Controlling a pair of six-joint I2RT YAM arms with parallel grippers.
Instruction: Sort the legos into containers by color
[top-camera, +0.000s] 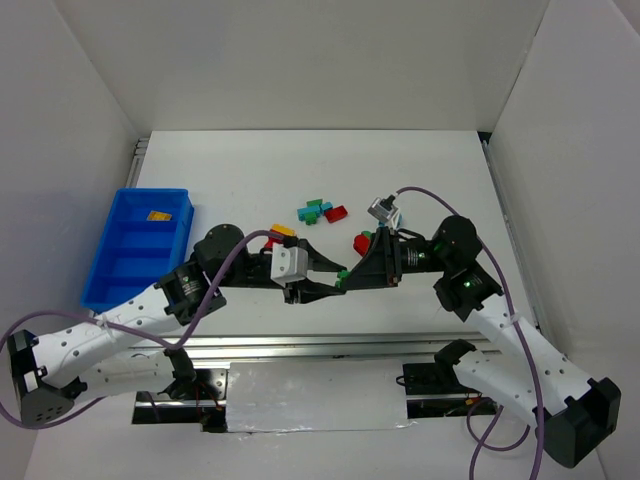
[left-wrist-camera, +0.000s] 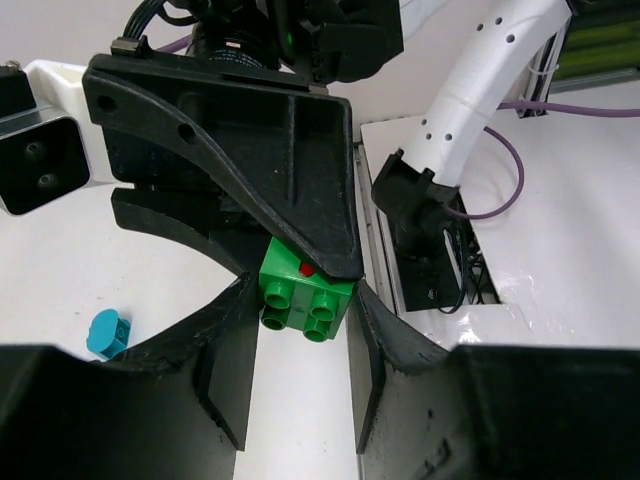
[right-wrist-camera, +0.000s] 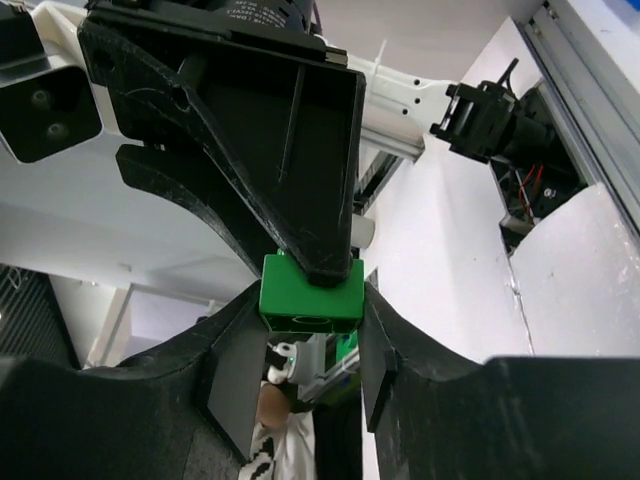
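Above the table's near middle, between the two arms, the green brick (top-camera: 342, 275) hung in the air with both pincers on it: the left gripper was clamped on it, and the right gripper had its jaws starting to open at the brick's two sides, seemingly in contact. I judged the brick light, rigid and hard, with glossy walls that could slip under a skewed pinch, so flat opposite faces were the place to hold it, clear of the other pincer's fingers. The top view alone showed the blue tray (top-camera: 100, 265) well off to the left with one yellow piece (top-camera: 158, 214) in its far compartment, and the loose legos (top-camera: 320, 212) lying beyond the grippers. The left wrist view showed the brick's round studs and a teal piece (left-wrist-camera: 107, 333) on the table (left-wrist-camera: 60, 270) below. The right wrist view showed a plain green face instead.
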